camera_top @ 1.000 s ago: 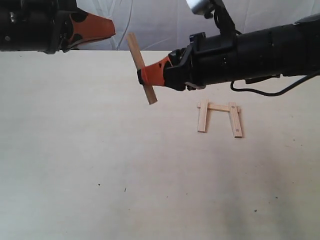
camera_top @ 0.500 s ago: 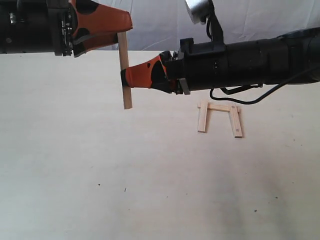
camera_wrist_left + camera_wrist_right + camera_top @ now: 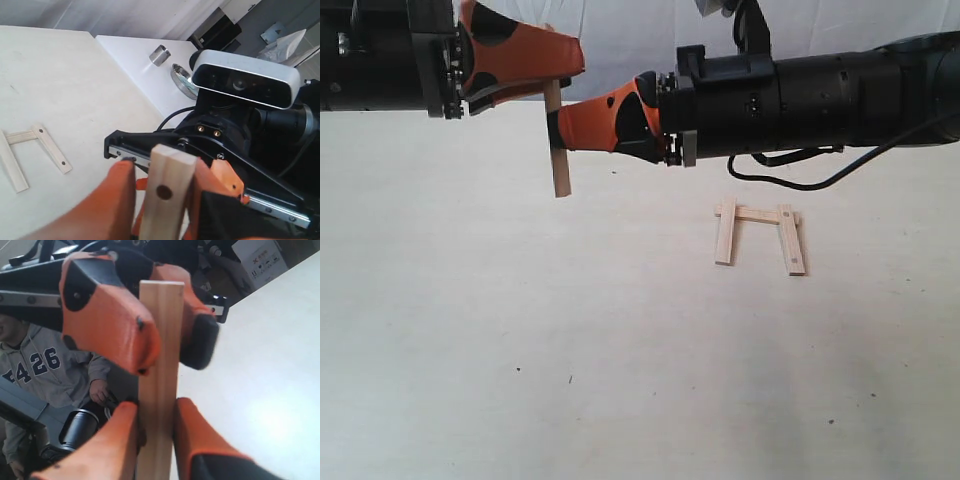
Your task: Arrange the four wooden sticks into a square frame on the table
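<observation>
Right gripper (image 3: 556, 127) clamped an upright wooden stick (image 3: 559, 165) above the table (image 3: 520, 330). Left gripper (image 3: 563, 74) straddled its top end; whether it gripped was unclear.

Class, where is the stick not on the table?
Exterior view: fourth stick hangs upright left of centre, held by right gripper, top at left gripper, left of three laid sticks.

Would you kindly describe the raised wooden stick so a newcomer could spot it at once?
Above the cream table, left of the three sticks lying in a U, the left gripper and right gripper converge. The upright stick between them is the only one airborne.
</observation>
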`<state>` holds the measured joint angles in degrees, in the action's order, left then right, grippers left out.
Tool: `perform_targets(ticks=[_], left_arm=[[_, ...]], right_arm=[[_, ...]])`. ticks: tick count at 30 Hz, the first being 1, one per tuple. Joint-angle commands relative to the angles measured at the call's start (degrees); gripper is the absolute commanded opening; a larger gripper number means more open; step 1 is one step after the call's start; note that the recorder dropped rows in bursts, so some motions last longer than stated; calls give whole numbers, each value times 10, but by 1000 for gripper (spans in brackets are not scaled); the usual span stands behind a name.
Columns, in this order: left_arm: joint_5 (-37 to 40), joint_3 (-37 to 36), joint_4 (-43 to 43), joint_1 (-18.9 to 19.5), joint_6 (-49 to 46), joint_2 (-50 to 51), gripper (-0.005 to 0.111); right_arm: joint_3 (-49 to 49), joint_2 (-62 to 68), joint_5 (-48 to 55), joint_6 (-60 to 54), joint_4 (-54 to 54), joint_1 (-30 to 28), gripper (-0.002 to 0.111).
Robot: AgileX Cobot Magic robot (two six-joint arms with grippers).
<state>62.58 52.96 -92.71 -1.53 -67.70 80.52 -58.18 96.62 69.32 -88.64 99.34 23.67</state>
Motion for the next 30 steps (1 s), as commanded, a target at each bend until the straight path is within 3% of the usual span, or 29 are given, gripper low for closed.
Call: perform_targets(ticks=[1,8,10,14,15,18,20,22,25,30], left_arm=[[6,0,-8,-1,-4,-2,2],[-14,0,-3,-1,-4,-2,0],[-40,0,1,-1,-3,-2,0],[-107,0,16,-1,16,-2,0],[-127,0,29,-1,36,-2,0],[-237,-33,47,-1,126,-3,0],[-282,-62,11,-1,151,-3,0],[-289,-78,-22,-1,151,-3,0],[-286,-91,-59,-1,155,-3,0],[-275,-103,-72,-2,183,-3,0]], right_arm=[[-4,0,6,-3,6,-4,-1],[-4,0,6,-3,6,-4,1],[-4,0,-8,-3,-17,-4,14],[-4,-8,-41,27,-76,-4,61],[-4,-15,-60,39,-86,-4,66],[-4,-70,-200,91,-121,-2,56],[-4,-92,-290,125,-165,26,56],[-4,-95,-352,172,-227,58,57],[-4,-79,-515,285,-332,156,57],[-4,-29,-726,287,-365,287,57]])
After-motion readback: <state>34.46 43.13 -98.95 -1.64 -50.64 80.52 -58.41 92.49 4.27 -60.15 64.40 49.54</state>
